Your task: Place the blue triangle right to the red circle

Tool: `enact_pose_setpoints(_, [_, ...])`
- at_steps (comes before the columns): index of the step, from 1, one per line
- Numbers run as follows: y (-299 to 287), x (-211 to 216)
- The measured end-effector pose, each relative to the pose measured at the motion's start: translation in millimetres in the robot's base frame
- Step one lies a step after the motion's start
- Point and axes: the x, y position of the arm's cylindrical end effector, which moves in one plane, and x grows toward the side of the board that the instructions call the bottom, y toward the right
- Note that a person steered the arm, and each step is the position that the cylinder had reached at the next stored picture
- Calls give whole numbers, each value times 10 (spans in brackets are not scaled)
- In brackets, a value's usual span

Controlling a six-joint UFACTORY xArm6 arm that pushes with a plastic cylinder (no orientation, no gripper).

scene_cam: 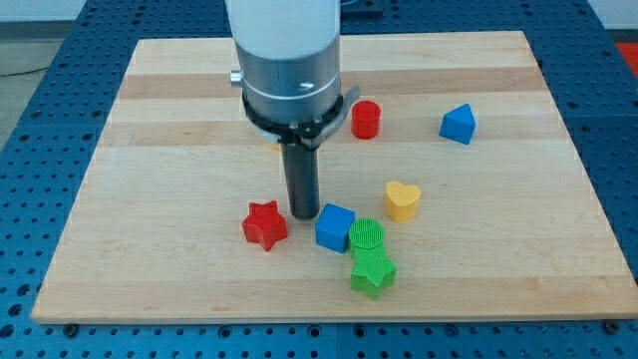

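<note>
tip (302,213) between red star (264,224) and blue cube (334,227) | no fingers, only a rod | blue triangle (458,124) well right of red circle (366,119) | approach triangle from right, push left slowly, stop near circle

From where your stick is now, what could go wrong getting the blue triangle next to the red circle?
My tip sits low between the red star and blue cube, far from the blue triangle. Heading there, it could bump the cube or the yellow heart. Pushing the triangle too hard might knock the red circle.
</note>
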Motion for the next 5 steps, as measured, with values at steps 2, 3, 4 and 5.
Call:
enact_pose_setpoints(2, [1511,-344])
enact_pose_setpoints(3, [2071,-512])
enact_pose_setpoints(4, [2132,-1127])
enact_pose_setpoints(5, [2132,-1327])
